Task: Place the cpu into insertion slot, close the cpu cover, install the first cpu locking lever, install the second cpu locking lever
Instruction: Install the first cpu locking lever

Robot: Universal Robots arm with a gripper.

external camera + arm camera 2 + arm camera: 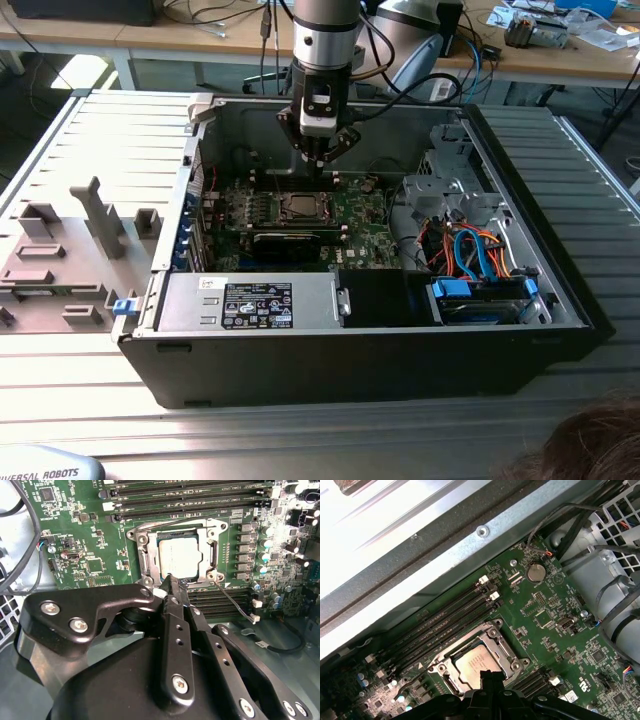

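— Where does the cpu (pixel 180 555) sit?
— Flat, metal top up, in the insertion slot (pixel 210 555) on the motherboard (pixel 90 555) inside the open computer case (pixel 300 360). The cpu cover (pixel 146 555) frames its edges.
— And the arm (pixel 325 40)?
— Vertical, reaching down into the case. Pincer (pixel 171 581) pressed together at the cover's corner, near a thin wire lever (pixel 235 602).

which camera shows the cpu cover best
The second wrist view: the thin silver metal frame plate lies flat around the silver-grey square chip, seen almost straight on. The first wrist view shows it slanted, its near edge behind the black gripper. The exterior view shows it from afar.
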